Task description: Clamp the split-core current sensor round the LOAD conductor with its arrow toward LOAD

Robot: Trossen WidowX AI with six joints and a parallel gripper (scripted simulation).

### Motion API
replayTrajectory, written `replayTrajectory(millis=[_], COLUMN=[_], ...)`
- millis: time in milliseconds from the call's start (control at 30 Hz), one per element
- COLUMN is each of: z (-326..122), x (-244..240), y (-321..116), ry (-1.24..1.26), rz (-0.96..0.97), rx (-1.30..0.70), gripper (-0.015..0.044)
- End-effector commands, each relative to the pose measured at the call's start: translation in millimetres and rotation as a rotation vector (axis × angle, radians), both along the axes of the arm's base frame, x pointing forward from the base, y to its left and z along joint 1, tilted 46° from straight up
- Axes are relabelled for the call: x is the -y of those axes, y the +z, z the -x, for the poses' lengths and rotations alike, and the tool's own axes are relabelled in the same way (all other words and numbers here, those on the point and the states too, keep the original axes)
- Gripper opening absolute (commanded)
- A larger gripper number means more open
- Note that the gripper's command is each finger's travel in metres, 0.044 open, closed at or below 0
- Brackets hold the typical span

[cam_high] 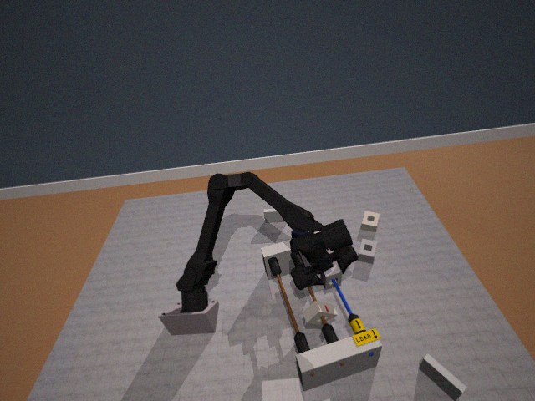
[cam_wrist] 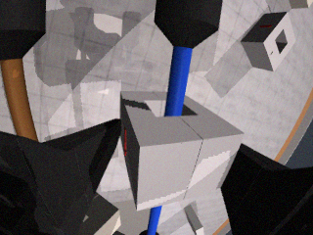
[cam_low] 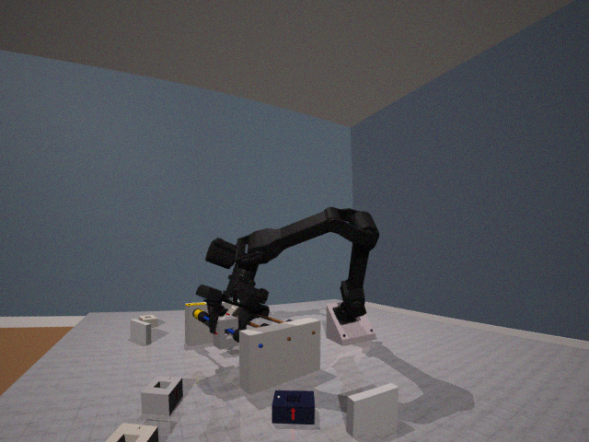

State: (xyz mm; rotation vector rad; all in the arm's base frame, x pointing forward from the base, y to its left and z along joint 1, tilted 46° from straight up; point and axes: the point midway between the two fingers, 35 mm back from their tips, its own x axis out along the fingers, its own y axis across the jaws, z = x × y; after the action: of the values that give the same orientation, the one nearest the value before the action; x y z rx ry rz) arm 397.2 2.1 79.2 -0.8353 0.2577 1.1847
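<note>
The grey current sensor [cam_high: 334,276] [cam_low: 221,340] [cam_wrist: 163,168] sits round the blue conductor [cam_high: 343,297] [cam_wrist: 179,73], which passes through its window. Its two halves meet at a thin seam in the wrist view; the latch cannot be made out. A red mark shows on its left face there, but its direction is unreadable. My gripper [cam_high: 333,276] [cam_low: 228,331] [cam_wrist: 166,131] is shut on the sensor, one finger at each side. The yellow LOAD marker [cam_high: 366,337] stands at the blue conductor's near end in the top view, its black arrow pointing toward the lower edge.
A pale block with a red mark [cam_high: 313,314] sits round the middle brown conductor, beside the gripper. Another brown conductor [cam_high: 287,302] runs left of it. White end blocks [cam_high: 341,367] [cam_low: 281,361] hold the conductors. A navy block [cam_low: 281,415], hollow pale blocks [cam_high: 367,255] and a white slab [cam_high: 441,376] stand around.
</note>
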Motion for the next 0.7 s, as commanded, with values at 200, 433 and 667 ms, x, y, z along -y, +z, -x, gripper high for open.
replayTrajectory(millis=[200,433,667], z=[0.2,0.2,0.0], x=[-0.1,-0.1,0.0], y=[0.0,0.0,0.0], ry=[0.001,0.001,0.000], rz=[0.000,0.000,0.000], rx=[-0.001,-0.001,0.000], gripper=[0.0263,0.0263,0.0216])
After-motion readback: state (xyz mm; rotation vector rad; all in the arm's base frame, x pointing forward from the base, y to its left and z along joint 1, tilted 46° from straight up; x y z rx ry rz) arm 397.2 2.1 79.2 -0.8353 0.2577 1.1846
